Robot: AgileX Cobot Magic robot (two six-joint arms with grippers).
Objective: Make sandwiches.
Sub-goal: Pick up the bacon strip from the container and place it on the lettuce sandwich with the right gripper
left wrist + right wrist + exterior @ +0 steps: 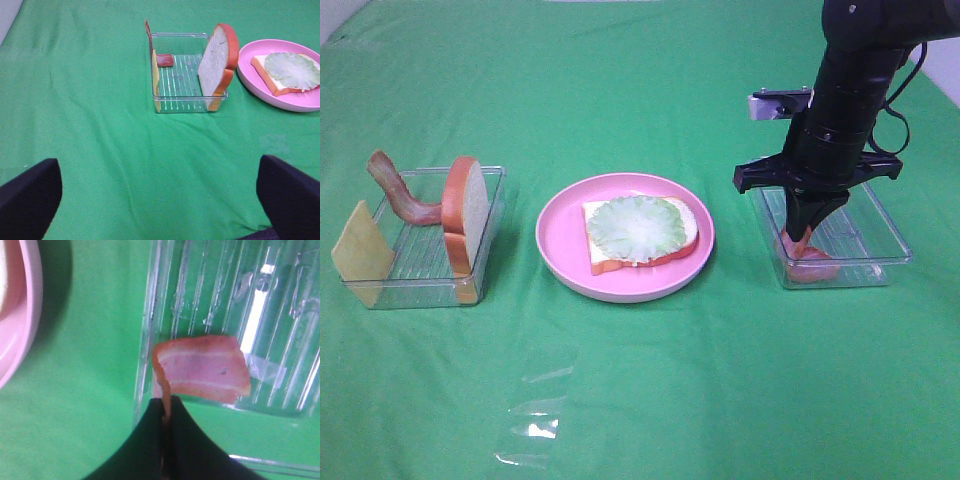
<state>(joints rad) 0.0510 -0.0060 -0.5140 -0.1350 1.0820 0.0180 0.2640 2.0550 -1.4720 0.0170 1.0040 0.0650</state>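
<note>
A bread slice [605,250] topped with pale green lettuce [638,228] lies on the pink plate [560,230]. My right gripper [802,236] reaches down into the right clear tray [880,240] and is shut on the edge of a ham slice [812,266]; in the right wrist view the fingers [150,440] pinch the slice [205,367] at its end. The left tray [420,290] holds an upright bread slice [465,212], a bacon strip [395,190] and a yellow cheese square [362,255]. My left gripper [160,200] is open and empty, well short of that tray [185,102].
A green cloth [640,400] covers the table. A faint clear plastic patch [535,425] lies on the cloth at the front. The plate also shows in the left wrist view [250,70], beside the left tray.
</note>
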